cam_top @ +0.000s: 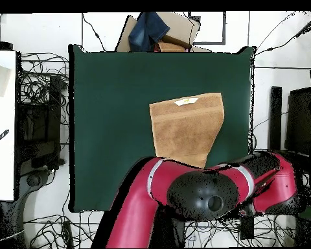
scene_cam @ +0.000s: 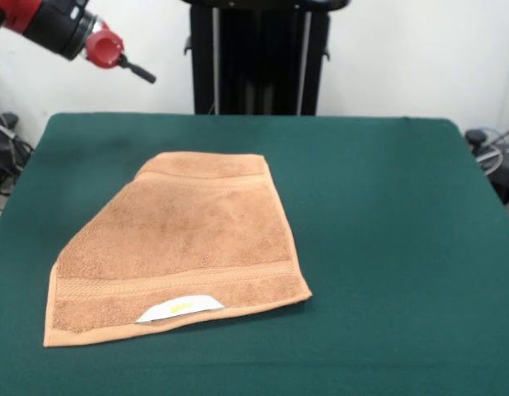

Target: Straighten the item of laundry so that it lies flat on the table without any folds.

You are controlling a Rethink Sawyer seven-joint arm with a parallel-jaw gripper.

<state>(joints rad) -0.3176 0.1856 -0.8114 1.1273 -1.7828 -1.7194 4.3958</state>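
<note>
The light orange-tan towel (scene_cam: pixel 180 247) lies left of centre on the dark green table (scene_cam: pixel 386 206). Its far-left corner is turned in, leaving a slanted edge on that side. The white label with a yellow mark (scene_cam: pixel 180 308) sits at the near hem. In the overhead view the towel (cam_top: pixel 187 130) lies right of the table's (cam_top: pixel 113 117) middle, its label (cam_top: pixel 186 101) at the far hem. My gripper (scene_cam: pixel 143 73) is a dark tip on the red and black arm at the top left, high above the table's far-left corner and well clear of the towel.
The black pedestal (scene_cam: pixel 258 58) stands behind the table's far edge. In the overhead view my red arm (cam_top: pixel 203 194) covers the table's near edge and the towel's near end. A cardboard box with blue cloth (cam_top: pixel 158 32) lies beyond the opposite edge. Cables lie at both sides.
</note>
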